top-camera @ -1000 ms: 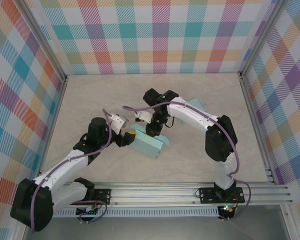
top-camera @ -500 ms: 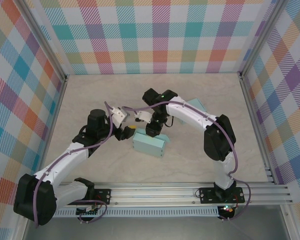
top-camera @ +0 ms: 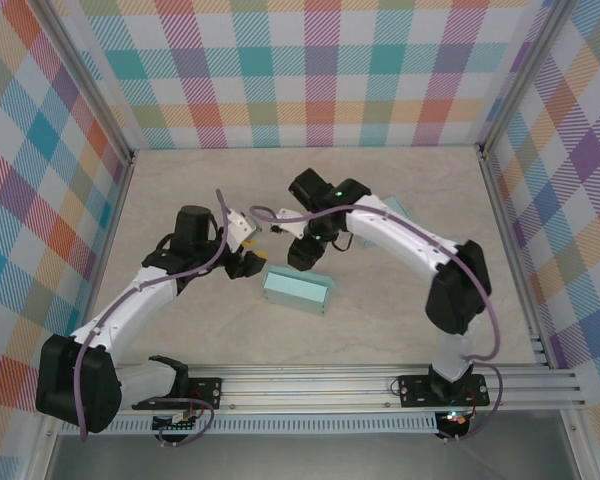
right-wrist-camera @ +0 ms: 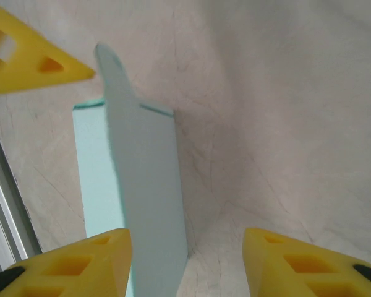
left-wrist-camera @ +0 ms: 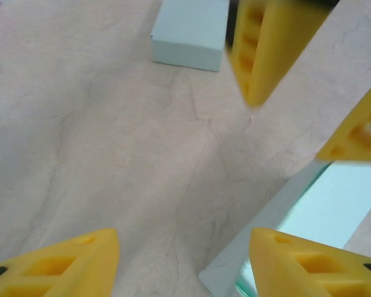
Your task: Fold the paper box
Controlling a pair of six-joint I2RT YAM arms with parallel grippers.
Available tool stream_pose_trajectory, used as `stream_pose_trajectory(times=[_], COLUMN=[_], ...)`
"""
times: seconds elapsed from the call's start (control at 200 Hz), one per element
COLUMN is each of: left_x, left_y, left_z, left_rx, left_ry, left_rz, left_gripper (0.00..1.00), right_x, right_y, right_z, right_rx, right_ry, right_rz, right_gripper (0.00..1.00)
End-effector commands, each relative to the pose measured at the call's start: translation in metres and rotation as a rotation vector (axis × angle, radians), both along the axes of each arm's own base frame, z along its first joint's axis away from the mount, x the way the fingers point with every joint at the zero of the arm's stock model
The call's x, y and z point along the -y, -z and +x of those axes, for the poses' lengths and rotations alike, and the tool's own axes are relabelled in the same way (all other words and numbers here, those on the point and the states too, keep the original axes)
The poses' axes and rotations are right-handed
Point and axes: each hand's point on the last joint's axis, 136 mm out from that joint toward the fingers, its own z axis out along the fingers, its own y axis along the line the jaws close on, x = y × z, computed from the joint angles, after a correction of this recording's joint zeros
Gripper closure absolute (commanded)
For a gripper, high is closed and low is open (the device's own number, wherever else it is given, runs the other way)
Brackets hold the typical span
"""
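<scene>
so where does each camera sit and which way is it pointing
top external: above and behind the arms, looking down on the table; both arms, left gripper and right gripper by the paper box.
left wrist: on the left arm, facing down across the table; own yellow fingers at the bottom.
right wrist: on the right arm, facing down at the box's raised flap; own fingers below.
shared: both wrist views catch the box and the other gripper's fingers.

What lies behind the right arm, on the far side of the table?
A second pale teal box lies there; the right arm crosses over its middle, so parts are visible on both sides of the arm.
</scene>
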Motion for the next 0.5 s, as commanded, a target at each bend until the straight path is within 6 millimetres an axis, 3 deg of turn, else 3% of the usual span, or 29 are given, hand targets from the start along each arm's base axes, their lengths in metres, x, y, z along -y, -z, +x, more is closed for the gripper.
stream_pose_trajectory(times=[0.0,0.095,0.185,0.335,0.495], left_x=[-0.001,-0.003,-0.006,-0.01,-0.009], left_y=[-0.003,-0.009,-0.012,-0.011,-0.009], left_z=[-0.016,-0.024,-0.032,-0.039,-0.032], left_rx=[-0.058,-0.067,-0.081,-0.089,-0.042], left_ry=[0.057,0.078,0.099,0.107,0.102], left_rz=[0.028,0.046,0.074,0.129,0.172], left_gripper=[0.45,0.46,0.46,0.44,0.43], right_x=[0.007,0.028,0.058,0.084,0.108], right_y=[-0.057,-0.082,-0.088,-0.071,-0.039], right_z=[0.006,-0.003,-0.01,-0.049,-0.059], right_rx=[0.131,0.143,0.155,0.062,0.043], right_ry=[0.159,0.334,0.506,0.55,0.621], right_rz=[0.149,0.242,0.28,0.313,0.219], right_gripper=[0.46,0.42,0.43,0.43,0.41])
